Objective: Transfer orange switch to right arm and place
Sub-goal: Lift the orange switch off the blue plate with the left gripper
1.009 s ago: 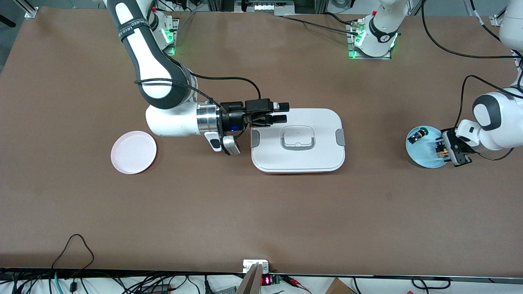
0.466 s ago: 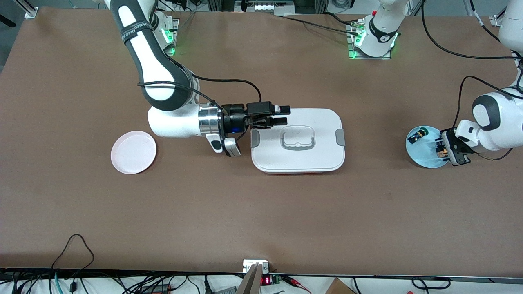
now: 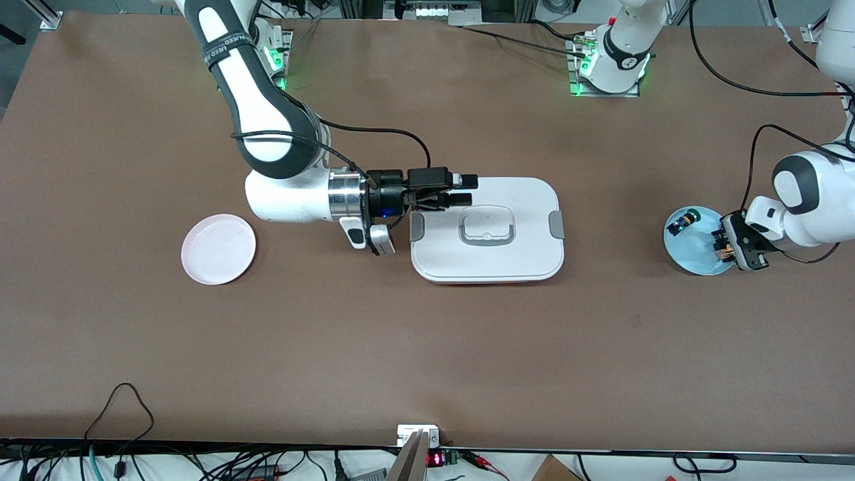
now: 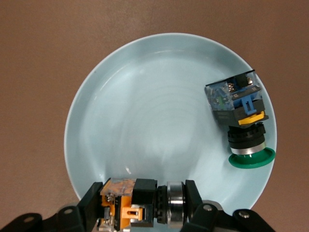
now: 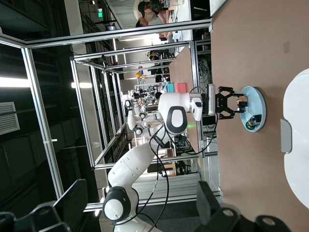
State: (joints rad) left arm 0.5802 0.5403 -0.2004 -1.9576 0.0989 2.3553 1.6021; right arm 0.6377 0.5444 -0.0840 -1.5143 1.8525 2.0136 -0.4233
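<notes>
The orange switch (image 3: 721, 246) is a small black and orange block. My left gripper (image 3: 725, 246) is shut on it at the rim of the pale blue plate (image 3: 691, 259), at the edge nearer the left arm's end of the table. In the left wrist view the switch (image 4: 126, 207) sits crosswise between the two black fingers of the left gripper (image 4: 142, 200), over the plate (image 4: 145, 111). My right gripper (image 3: 465, 189) is open and empty, held level over the edge of the white lidded box (image 3: 507, 257).
A second switch with a green cap (image 3: 685, 220) lies on the blue plate, also in the left wrist view (image 4: 241, 123). A pink plate (image 3: 218, 248) lies toward the right arm's end. The white box sits mid-table.
My right arm has shifted slightly toward the white box, its gripper still open. My left gripper has stayed at the blue plate and has just shut on the switch.
</notes>
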